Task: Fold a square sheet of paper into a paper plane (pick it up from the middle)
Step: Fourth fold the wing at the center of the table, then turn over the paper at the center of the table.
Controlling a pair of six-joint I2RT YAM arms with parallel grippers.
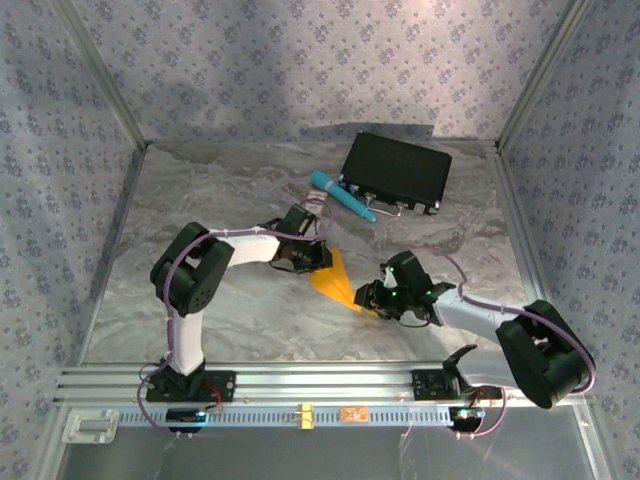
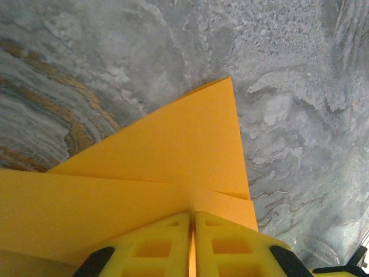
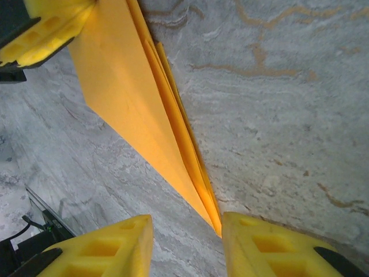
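Paper plane (image 1: 336,279), orange-yellow and folded narrow, at the middle of the marble tabletop (image 1: 230,190), left pincer (image 2: 192,218) closed on its wide end, right pincer (image 3: 187,222) open around its pointed tip

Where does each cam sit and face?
Top external: above, behind the bases, facing down at the table; left arm, right arm, left gripper and right gripper at the paper.
Left wrist: on left arm, facing down its shut fingers onto paper.
Right wrist: on right arm, facing along its open fingers at paper's tip.
Shared: paper in all three; right wrist also catches left gripper.
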